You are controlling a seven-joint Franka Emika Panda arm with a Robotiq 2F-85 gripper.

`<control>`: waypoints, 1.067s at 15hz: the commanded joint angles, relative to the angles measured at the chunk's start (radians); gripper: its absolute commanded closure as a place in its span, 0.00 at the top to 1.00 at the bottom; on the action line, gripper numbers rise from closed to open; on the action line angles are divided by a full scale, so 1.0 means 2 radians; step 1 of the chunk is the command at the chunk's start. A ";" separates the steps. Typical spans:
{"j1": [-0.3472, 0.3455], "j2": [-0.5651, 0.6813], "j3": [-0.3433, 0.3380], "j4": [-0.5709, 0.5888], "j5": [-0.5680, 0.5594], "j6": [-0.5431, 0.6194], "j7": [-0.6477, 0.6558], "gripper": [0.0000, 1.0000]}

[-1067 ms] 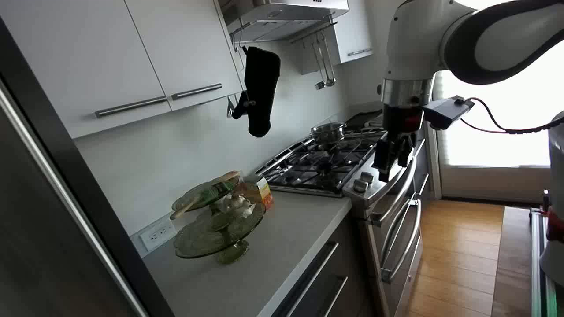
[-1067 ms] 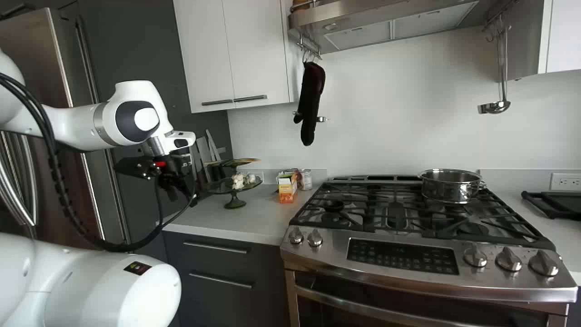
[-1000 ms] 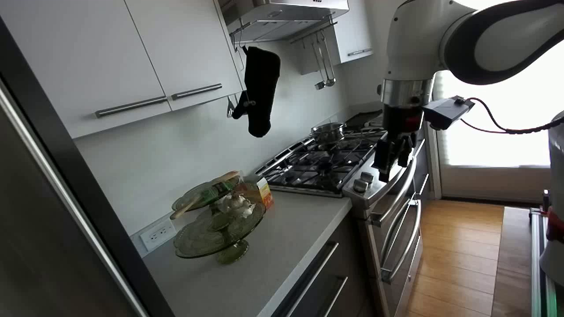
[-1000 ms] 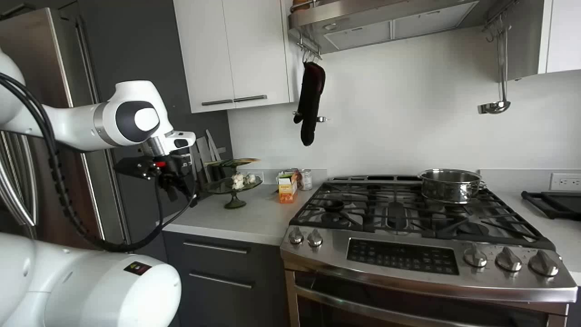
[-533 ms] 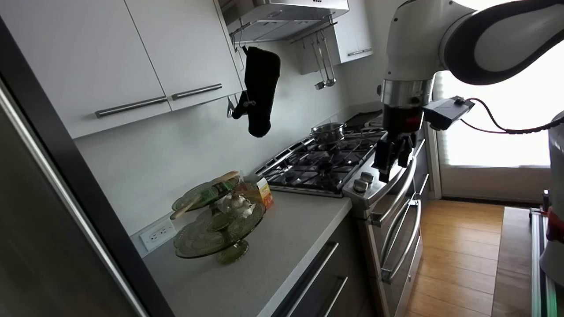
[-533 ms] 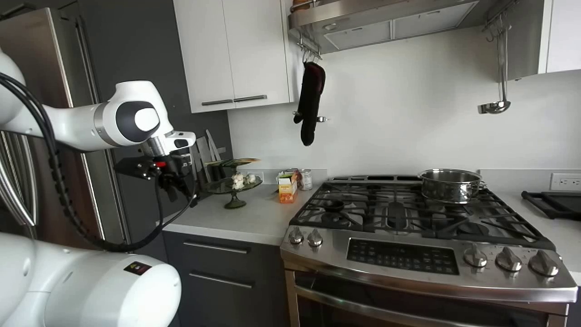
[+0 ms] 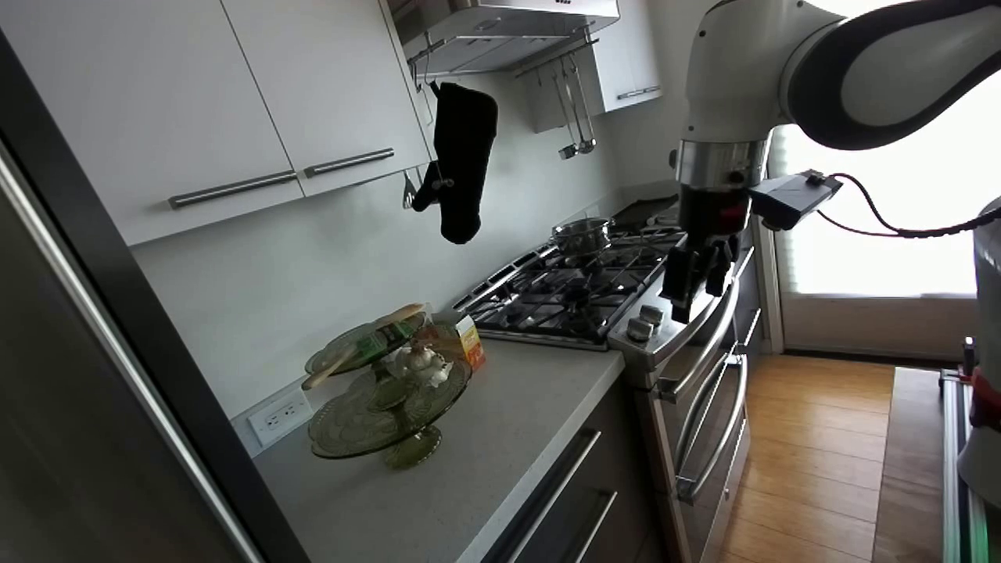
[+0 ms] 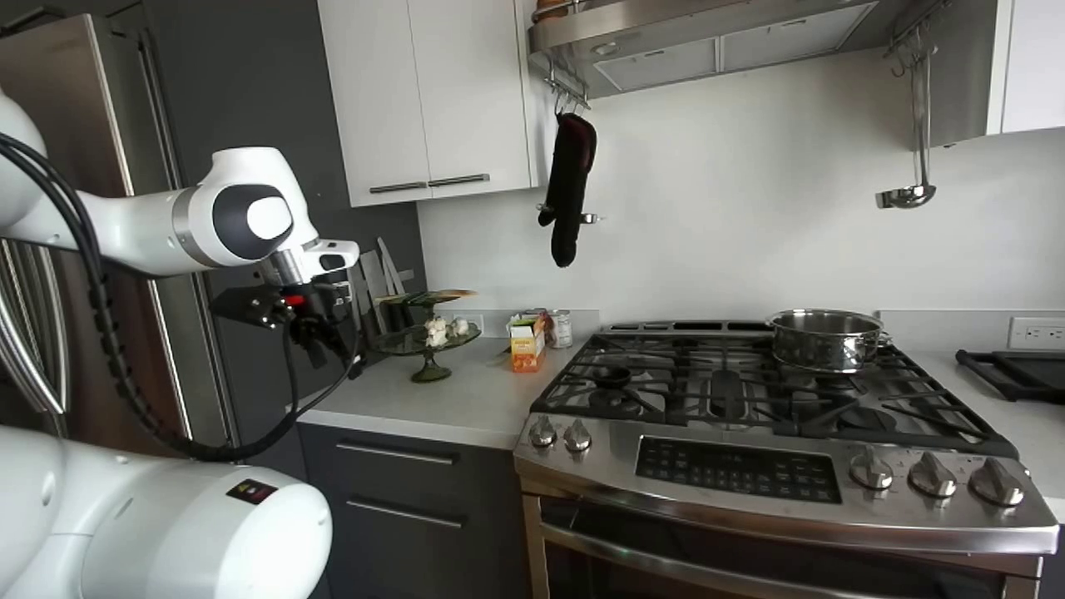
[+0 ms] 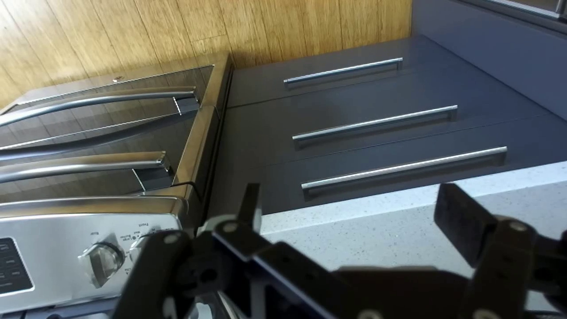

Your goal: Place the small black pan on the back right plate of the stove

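The stove [image 8: 728, 395] has black grates and a steel front with knobs. It also shows in an exterior view [image 7: 637, 328] and at the left of the wrist view [image 9: 66, 230]. A shiny steel pot [image 8: 824, 345] sits on its back right burner. No small black pan shows clearly. A flat black tray or pan [image 8: 1019, 370] lies on the counter right of the stove, partly cut off by the frame edge. My gripper [image 9: 350, 195] is open and empty, with its jaws wide apart above the counter edge left of the stove. It shows in both exterior views [image 7: 698, 301] [image 8: 335, 358].
A green glass cake stand [image 8: 428, 345] with garlic, an orange box [image 8: 526, 349] and a can [image 8: 562, 329] stand on the left counter [image 7: 500, 461]. A dark mitt [image 8: 572, 187] and a ladle [image 8: 907, 197] hang below the hood [image 8: 707, 42]. Drawer handles [image 9: 405, 167] face the room.
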 commanded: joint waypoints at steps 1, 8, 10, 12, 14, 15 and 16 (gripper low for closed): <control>-0.040 0.031 0.002 0.020 0.003 0.006 0.056 1.00; -0.125 0.113 -0.008 0.055 -0.014 0.042 0.166 1.00; -0.142 0.144 -0.015 0.070 -0.024 0.063 0.192 1.00; -0.158 0.177 -0.022 0.089 -0.043 0.080 0.216 1.00; -0.170 0.215 -0.031 0.113 -0.070 0.094 0.236 1.00; -0.173 0.233 -0.034 0.124 -0.086 0.100 0.245 1.00; -0.174 0.250 -0.040 0.137 -0.099 0.100 0.250 1.00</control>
